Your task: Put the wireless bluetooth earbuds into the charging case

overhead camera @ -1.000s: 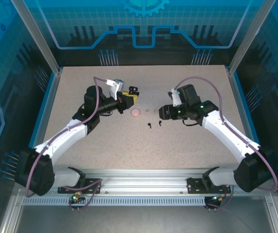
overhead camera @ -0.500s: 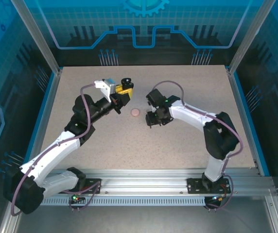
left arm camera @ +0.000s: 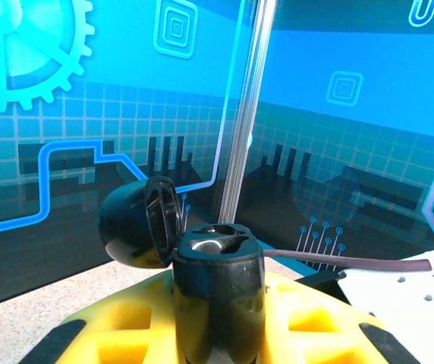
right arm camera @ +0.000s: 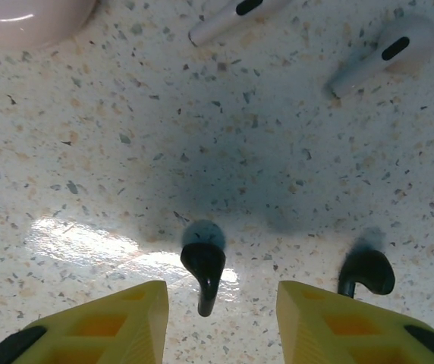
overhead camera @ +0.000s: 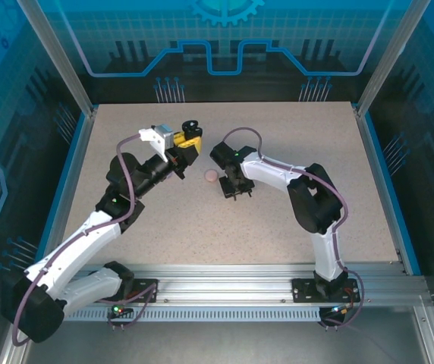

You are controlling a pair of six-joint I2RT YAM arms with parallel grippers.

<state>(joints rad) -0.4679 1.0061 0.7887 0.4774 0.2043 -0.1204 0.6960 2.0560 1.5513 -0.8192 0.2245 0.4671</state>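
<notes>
- Left gripper [overhead camera: 190, 138] is shut on the open black charging case [left arm camera: 217, 277], held up off the desk [overhead camera: 278, 227]
- Right gripper [right arm camera: 221, 296] is half open, holding nothing; a black earbud [right arm camera: 203, 265] lies between its fingers, stem pointing toward it

I hold the left gripper [overhead camera: 190, 139] over the table's [overhead camera: 316, 136] rear left, with the open charging case [left arm camera: 217, 273] upright between its fingers and its lid [left arm camera: 137, 224] swung back to the left. On the table, right of that, lies a closed case [overhead camera: 211, 176]. Just right again, my right gripper [right arm camera: 221, 303] points down. One earbud [right arm camera: 203, 267] lies untouched between its parted fingers, a second earbud [right arm camera: 369, 271] lies beside the right finger, and two further earbuds [right arm camera: 388, 45] [right arm camera: 224, 14] lie beyond.
</notes>
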